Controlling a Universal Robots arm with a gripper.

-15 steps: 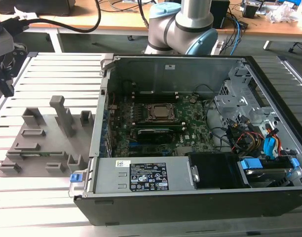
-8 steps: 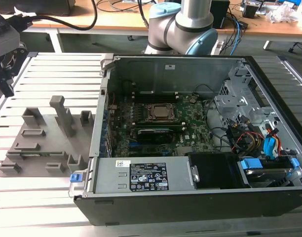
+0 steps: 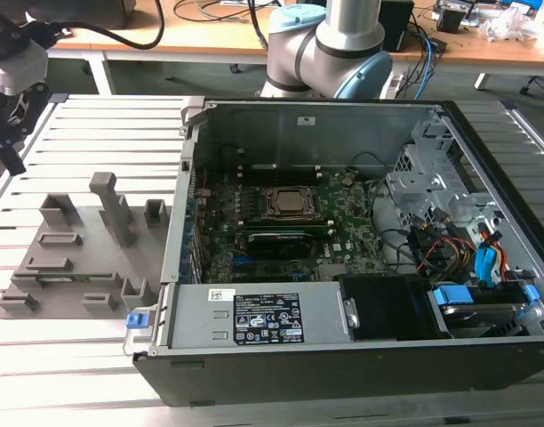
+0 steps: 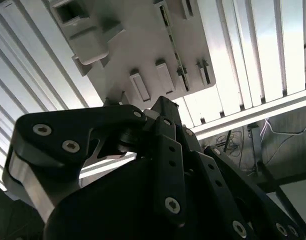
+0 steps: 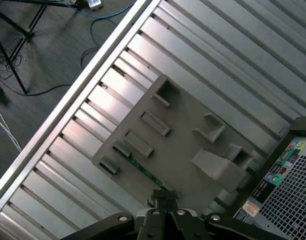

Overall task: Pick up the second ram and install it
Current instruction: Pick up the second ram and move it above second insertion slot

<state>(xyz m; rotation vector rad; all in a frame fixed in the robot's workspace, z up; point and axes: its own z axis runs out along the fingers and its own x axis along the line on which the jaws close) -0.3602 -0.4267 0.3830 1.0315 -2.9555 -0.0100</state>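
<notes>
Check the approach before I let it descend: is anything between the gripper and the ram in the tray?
Nothing visible does. In the first wrist view, open air separates the gripper from the ram, which sits exposed on edge in the tray.

Silver-grey arm (image 3: pixel 354 27) with pale blue joint caps (image 3: pixel 294 18); matte black end effector (image 5: pixel 166 196) dotted with silver screws (image 4: pixel 41 130).
</notes>
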